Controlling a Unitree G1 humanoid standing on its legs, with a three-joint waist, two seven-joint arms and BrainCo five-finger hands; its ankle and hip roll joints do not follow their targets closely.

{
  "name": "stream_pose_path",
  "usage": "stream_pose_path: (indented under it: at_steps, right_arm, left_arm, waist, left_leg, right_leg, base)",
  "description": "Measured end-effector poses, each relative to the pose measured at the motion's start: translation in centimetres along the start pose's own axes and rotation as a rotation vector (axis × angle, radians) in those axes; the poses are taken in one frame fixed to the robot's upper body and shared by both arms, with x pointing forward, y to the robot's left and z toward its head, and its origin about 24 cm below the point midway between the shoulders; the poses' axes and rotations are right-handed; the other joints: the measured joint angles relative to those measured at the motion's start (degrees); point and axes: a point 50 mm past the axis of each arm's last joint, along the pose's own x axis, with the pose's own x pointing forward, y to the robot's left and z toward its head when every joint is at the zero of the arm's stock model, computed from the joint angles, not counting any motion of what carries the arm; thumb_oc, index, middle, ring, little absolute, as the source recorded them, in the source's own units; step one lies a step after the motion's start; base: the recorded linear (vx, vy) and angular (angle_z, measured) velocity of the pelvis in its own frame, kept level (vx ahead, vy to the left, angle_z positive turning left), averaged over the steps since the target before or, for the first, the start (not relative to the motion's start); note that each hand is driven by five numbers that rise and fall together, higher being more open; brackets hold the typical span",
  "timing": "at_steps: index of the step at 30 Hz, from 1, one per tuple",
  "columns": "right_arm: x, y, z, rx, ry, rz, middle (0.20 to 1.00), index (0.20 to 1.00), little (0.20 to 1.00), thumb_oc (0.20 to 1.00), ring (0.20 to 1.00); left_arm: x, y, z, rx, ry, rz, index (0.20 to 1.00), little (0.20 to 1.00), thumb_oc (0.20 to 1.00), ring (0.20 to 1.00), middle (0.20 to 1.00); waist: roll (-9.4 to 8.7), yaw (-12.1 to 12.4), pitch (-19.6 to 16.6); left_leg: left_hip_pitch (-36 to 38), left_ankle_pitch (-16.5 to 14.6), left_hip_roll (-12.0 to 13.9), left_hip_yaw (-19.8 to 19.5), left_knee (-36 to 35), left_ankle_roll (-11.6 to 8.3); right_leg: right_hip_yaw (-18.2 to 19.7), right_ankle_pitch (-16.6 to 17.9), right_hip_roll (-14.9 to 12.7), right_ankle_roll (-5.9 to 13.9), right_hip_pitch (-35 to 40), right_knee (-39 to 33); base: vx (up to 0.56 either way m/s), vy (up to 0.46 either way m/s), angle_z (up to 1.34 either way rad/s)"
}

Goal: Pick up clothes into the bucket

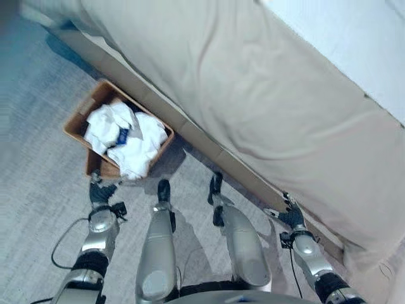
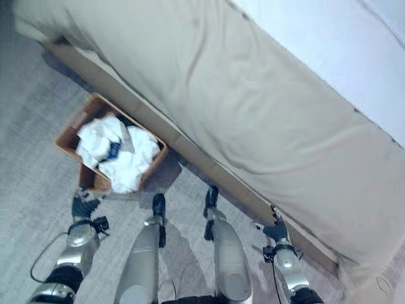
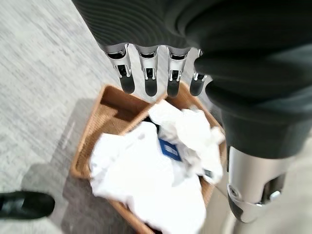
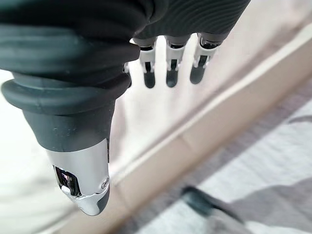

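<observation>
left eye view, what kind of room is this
Most likely a bedroom: a bed with a beige cover hanging down its side, grey carpet on the floor, and two stacked wicker baskets of white clothes standing beside the bed.

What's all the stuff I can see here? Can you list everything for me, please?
baskets: two, brown woven, one askew on top of the other, on the floor beside the bed base
clothes: a white heap with a small blue patch, lying in the top basket and spilling over its near edge
bed cover: one, beige, hanging down the side of the bed
bed base: one, tan, a strip along the floor under the cover
carpet: grey, under everything
robot foot: one, black, on the carpet near the baskets, seen from the left wrist
left robot hand: silver fingers with dark tips, straight, holding nothing, just short of the baskets
right robot hand: same make, fingers straight, holding nothing, by the bed base
</observation>
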Motion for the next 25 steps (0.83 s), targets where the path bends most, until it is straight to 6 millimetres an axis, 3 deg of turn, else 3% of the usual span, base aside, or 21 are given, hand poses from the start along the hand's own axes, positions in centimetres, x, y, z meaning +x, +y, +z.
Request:
stream_pose_path:
  at_steps: [3, 7, 11, 16, 25]
  right_arm:
    - [-0.1, -0.6, -0.7, -0.009, 0.031, -0.002, 1.0, 1.0, 1.0, 1.0, 1.0]
    - [-1.1, -0.8, -3.1, -0.042, 0.136, 0.04, 1.0, 1.0, 1.0, 1.0, 1.0]
    - [-3.1, -1.1, -6.4, -0.04, 0.259, 0.078, 1.0, 1.0, 1.0, 1.0, 1.0]
    - [-4.0, -0.9, -7.7, -0.011, 0.317, 0.117, 1.0, 1.0, 1.0, 1.0, 1.0]
    - [-6.0, 0.4, -10.6, 0.03, 0.477, 0.18, 1.0, 1.0, 1.0, 1.0, 1.0]
  left_arm:
    - [-0.7, 0.0, -1.7, 0.0, 0.062, -0.046, 1.0, 1.0, 1.0, 1.0, 1.0]
    - [-2.5, 0.2, -4.9, 0.009, 0.176, -0.108, 1.0, 1.0, 1.0, 1.0, 1.0]
    - [-5.2, -0.6, -8.8, 0.036, 0.321, -0.159, 1.0, 1.0, 1.0, 1.0, 1.0]
    - [-7.2, -0.9, -11.5, 0.097, 0.44, -0.199, 1.0, 1.0, 1.0, 1.0, 1.0]
    - [-10.7, -1.8, -14.8, 0.192, 0.6, -0.314, 1.0, 1.0, 1.0, 1.0, 1.0]
  waist:
    - [2.52, -0.18, -1.29]
    - [5.3, -0.25, -4.34]
    - [7.86, -0.35, -12.1]
    - [7.97, -0.29, -17.49]
    - [7.07, -0.06, -21.79]
  left_leg:
    - [3.21, 0.49, -0.05, 0.19, -2.26, 0.16]
    - [9.36, 1.06, 0.72, 0.65, -6.05, -0.03]
    - [14.86, 1.34, 1.97, 0.79, -9.98, -0.35]
    - [17.7, 1.52, 2.78, 0.21, -11.2, -0.39]
    - [22.19, 1.02, 3.35, 0.39, -12.37, -0.96]
  right_leg:
    - [0.13, -0.22, -0.01, 0.17, 2.24, -0.7]
    - [0.49, 0.03, 1.32, 0.36, 7.94, -3.91]
    - [-0.26, 0.05, 2.74, 0.19, 13.93, -8.25]
    - [-1.02, 0.17, 3.92, 0.06, 18.05, -11.63]
    - [-0.87, 0.29, 4.76, -0.38, 22.93, -14.27]
  base:
    - [0.14, -0.053, -0.04]
    - [0.1, -0.062, -0.09]
    - [0.09, -0.073, 0.0]
    - [0.04, -0.029, 0.08]
    - [0.06, -0.016, -0.02]
